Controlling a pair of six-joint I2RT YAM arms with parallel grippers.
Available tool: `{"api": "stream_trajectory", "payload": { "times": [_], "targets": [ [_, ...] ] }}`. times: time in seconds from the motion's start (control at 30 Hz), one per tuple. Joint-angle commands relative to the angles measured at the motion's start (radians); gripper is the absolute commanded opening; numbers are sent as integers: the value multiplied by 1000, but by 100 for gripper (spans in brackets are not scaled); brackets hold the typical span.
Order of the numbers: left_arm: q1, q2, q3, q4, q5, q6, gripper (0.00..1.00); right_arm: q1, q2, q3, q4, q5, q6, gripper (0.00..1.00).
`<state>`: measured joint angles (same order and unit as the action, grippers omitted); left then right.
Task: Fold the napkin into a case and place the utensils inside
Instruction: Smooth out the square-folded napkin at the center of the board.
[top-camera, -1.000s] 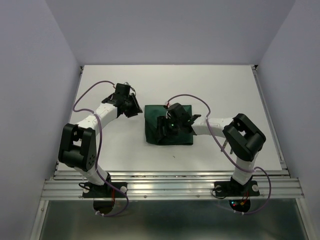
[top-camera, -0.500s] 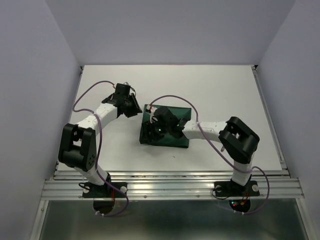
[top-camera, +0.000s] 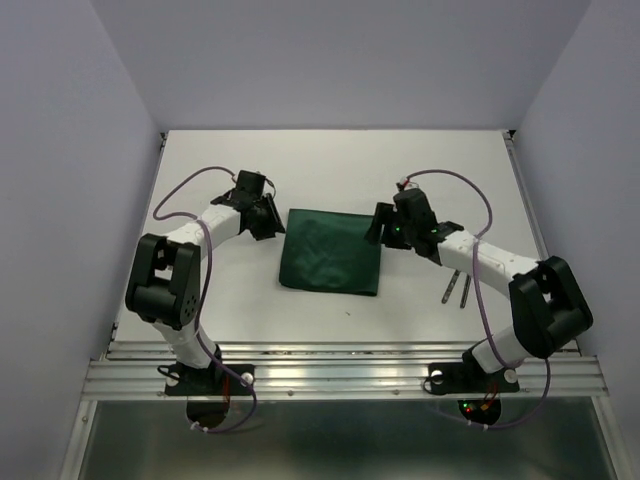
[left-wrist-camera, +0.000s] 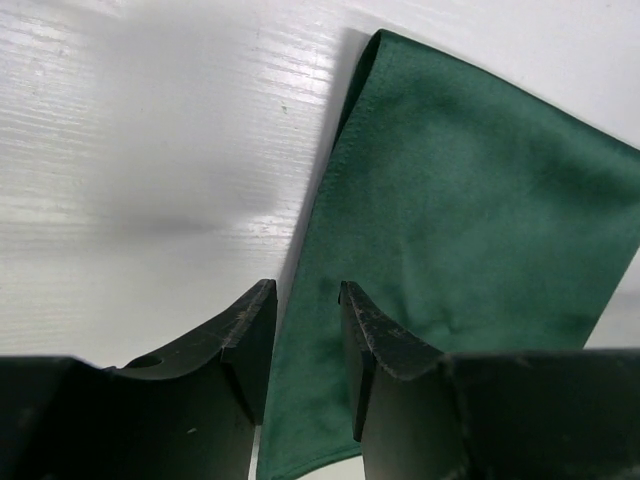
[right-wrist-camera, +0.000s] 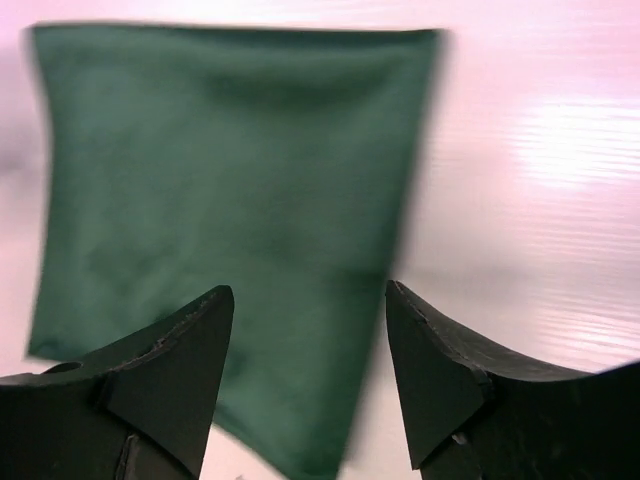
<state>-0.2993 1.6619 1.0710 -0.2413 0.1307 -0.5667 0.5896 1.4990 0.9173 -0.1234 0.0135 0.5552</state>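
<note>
The dark green napkin (top-camera: 332, 252) lies flat on the table as a folded rectangle. It also shows in the left wrist view (left-wrist-camera: 470, 200) and the right wrist view (right-wrist-camera: 230, 150). My left gripper (top-camera: 268, 216) hovers at its left edge, jaws a little apart and empty (left-wrist-camera: 307, 300). My right gripper (top-camera: 384, 226) is at its right edge, jaws wide open and empty (right-wrist-camera: 310, 295). Two slim silver utensils (top-camera: 456, 288) lie side by side right of the napkin, partly under my right arm. I cannot tell the fork from the knife.
The white table (top-camera: 330, 165) ends in a metal rail (top-camera: 340, 375) at the near edge. Grey walls close in the left, back and right sides. The right arm's forearm (top-camera: 470, 255) passes above the utensils.
My right gripper has come off the napkin and moved right to its right edge. The napkin now lies flat and the utensils show. My left gripper has shifted slightly.
</note>
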Motion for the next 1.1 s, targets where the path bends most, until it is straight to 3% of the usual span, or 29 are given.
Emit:
{"api": "stream_trajectory", "payload": {
  "times": [0.0,0.43,0.9,1.07],
  "targets": [
    [2,35,17,28,7,19,43,-144,9,-44,-61,-15,8,68],
    [2,193,168,46,-2,1,43,-221,328,231,-59,-67,-78,68],
    [2,277,251,74,38,-5,43,-171,460,390,-150,35,-127,63],
    [2,283,250,79,52,-5,43,-159,506,456,-183,77,-133,46]
  ]
}}
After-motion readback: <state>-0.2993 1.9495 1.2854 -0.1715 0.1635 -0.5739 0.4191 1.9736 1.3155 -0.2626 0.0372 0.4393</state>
